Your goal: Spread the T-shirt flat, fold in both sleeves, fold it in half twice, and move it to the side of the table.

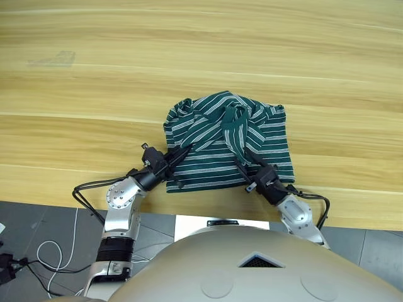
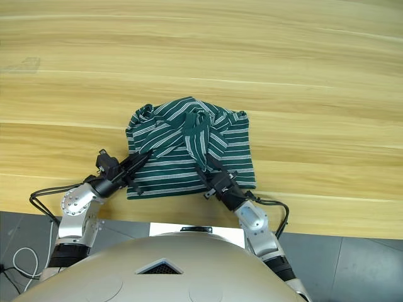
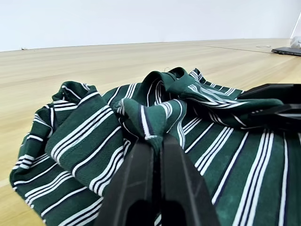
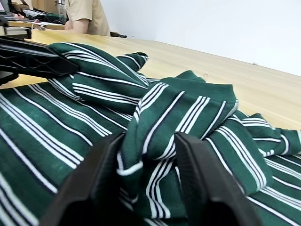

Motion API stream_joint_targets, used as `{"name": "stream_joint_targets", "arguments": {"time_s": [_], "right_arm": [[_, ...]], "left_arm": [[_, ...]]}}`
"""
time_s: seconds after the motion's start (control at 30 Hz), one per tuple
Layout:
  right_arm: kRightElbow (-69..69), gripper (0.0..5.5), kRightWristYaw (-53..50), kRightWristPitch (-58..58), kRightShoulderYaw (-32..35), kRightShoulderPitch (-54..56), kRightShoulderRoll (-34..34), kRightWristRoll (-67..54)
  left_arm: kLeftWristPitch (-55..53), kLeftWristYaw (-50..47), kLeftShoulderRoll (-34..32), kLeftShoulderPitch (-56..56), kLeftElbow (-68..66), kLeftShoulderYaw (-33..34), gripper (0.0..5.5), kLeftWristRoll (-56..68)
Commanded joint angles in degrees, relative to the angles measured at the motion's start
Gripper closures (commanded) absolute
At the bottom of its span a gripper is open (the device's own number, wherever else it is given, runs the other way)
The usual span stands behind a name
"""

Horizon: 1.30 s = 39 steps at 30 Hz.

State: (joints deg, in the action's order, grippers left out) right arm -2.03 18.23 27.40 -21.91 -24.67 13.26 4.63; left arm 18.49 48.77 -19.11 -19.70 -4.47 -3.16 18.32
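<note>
Grey floor [image 1: 38, 217], loose cables [image 1: 39, 251] and a white wall [image 3: 141, 19].
The floor runs below the near edge of the table [image 1: 252, 38]. On the left, a white cable loops across the floor beside darker ones. A faint grey rectangular mark [image 1: 53, 60] sits on the wood, far back and to the left. The plain wall stands beyond the far edge. A dark flat object [image 3: 288, 50], possibly a laptop, lies at the table's far end.
</note>
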Motion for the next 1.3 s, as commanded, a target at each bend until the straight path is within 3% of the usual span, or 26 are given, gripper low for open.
{"name": "stream_joint_targets", "arguments": {"time_s": [0.03, 0.23, 0.67, 1.1, 1.3], "right_arm": [[-0.6, 4.44, 0.1, -0.1, 0.5, 0.2, 0.0, -0.4], [1.7, 5.46, 1.2, -0.5, 1.0, -0.3, 1.0, -1.0], [11.3, 5.49, 1.6, -6.5, 7.7, 1.0, 3.6, -3.4], [6.1, 5.49, 4.2, -3.4, 11.0, 8.5, 4.8, -4.0], [6.3, 5.49, 10.0, 1.3, 14.4, 8.3, 11.1, -7.4]], "left_arm": [[0.2, -0.4, 0.2, -0.4, 0.8, 0.6, 5.50, 0.7], [0.4, -1.0, 0.5, -0.1, 1.1, 0.9, 5.50, 0.9], [2.7, -2.6, 3.3, 1.0, -0.7, 1.8, 5.50, 0.9], [4.9, 0.0, 4.7, 5.1, -2.2, 1.6, 5.50, 3.4], [6.8, 6.1, 1.0, 2.0, 3.0, 3.3, 5.50, 8.0]]}}
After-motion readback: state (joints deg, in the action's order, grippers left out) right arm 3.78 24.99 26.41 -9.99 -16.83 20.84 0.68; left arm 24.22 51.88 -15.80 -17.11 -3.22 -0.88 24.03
